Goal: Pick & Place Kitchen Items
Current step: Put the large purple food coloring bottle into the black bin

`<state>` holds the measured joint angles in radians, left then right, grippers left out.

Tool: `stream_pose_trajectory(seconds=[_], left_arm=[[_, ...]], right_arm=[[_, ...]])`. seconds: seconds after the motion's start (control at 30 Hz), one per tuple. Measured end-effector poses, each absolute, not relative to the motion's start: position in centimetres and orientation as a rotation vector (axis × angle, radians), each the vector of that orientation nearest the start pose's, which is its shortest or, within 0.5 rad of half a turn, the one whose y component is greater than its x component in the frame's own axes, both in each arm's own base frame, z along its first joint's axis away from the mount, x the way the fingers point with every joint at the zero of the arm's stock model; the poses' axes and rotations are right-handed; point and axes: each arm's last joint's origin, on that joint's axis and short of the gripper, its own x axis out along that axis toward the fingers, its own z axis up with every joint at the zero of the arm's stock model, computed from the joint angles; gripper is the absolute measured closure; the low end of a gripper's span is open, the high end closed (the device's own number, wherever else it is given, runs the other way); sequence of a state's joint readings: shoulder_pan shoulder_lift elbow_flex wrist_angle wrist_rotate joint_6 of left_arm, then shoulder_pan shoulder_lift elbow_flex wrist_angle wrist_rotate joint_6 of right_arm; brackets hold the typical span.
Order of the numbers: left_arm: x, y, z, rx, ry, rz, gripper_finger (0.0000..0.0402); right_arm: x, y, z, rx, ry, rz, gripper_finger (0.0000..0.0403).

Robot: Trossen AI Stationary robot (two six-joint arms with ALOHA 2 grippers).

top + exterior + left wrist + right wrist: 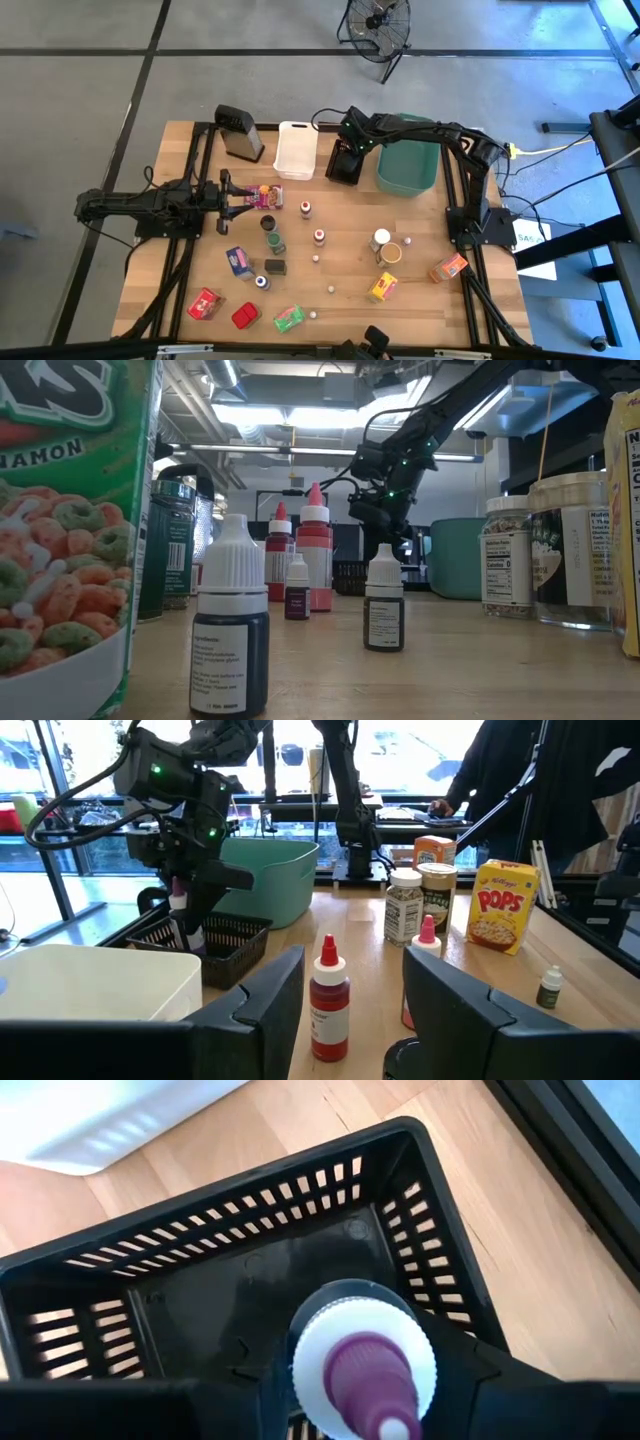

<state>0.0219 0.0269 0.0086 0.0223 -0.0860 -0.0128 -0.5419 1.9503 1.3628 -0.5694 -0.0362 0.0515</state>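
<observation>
The right gripper [360, 1410], jaws clamped on a purple-tipped bottle [363, 1363], hangs over the black bin [240, 1295], while the left gripper [243, 197] rests near the counter's [350, 275] packets, jaws apart.

Right gripper [347, 150] hanging over the black bin [343, 166] holding a bottle [365, 1370], bin floor lying bare beneath, white bin [296, 150] and teal bin [408, 168] flanking closely, bottles crowding mid-table.

Black bin [345, 163] sits between white bin [296, 149] and teal bin [408, 167].
</observation>
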Motion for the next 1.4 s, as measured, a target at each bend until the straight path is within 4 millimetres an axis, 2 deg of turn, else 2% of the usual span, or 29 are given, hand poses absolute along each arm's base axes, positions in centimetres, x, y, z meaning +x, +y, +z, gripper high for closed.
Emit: stream_pose_trajectory(seconds=[0.27,0.7,0.97,1.4], left_arm=[[9.9,0.5,16.6,-0.013,-0.005,0.108,0.0235],[9.9,0.5,16.6,-0.013,-0.005,0.107,0.0235],[9.9,0.5,16.6,-0.013,-0.005,0.107,0.0235],[9.9,0.5,16.6,-0.013,-0.005,0.107,0.0235]], right_arm=[[33.9,-19.9,17.4,0.371,1.114,-0.46,0.0244],[33.9,-19.8,17.2,0.381,1.132,-0.452,0.0189],[33.9,-19.9,17.2,0.368,1.132,-0.469,0.0176],[35.0,-19.0,20.3,0.351,1.173,-0.437,0.0176]])
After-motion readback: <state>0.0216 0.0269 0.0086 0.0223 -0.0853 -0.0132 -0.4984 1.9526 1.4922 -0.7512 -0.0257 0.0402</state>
